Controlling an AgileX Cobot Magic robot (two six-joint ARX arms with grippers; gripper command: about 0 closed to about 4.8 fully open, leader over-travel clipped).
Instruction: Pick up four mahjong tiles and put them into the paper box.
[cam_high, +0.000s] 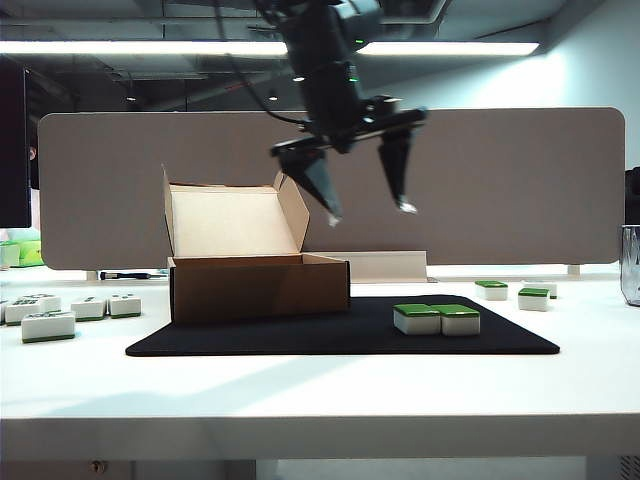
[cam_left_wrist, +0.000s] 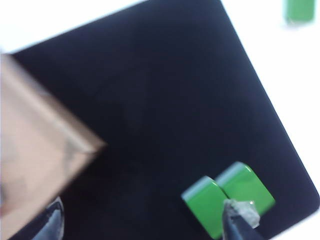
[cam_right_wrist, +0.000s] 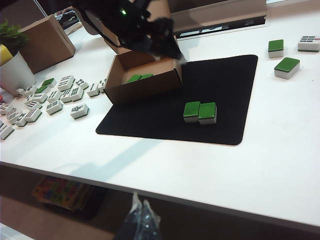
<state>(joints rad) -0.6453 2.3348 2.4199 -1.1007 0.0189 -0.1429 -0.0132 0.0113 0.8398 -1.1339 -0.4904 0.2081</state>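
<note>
White surface (cam_high: 300, 400) carries black mat (cam_high: 300, 335); paper box (cam_high: 258, 285) on mat's left w/ two green tiles (cam_right_wrist: 140, 78) inside, tile pair (cam_high: 436, 318) on mat's right. Left gripper (cam_high: 365, 212) above mat centre, jaws wide, empty; right gripper (cam_right_wrist: 141, 220) parked at near edge, jaws look closed, empty. Risk: touching pair, jaws may catch both or knock one. No legible text.

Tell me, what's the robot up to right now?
Left hand open, empty, high above the mat. Right hand parked high off the table edge, looks shut. Two green tiles in the box, two tiles waiting. Nothing blocking.
</note>
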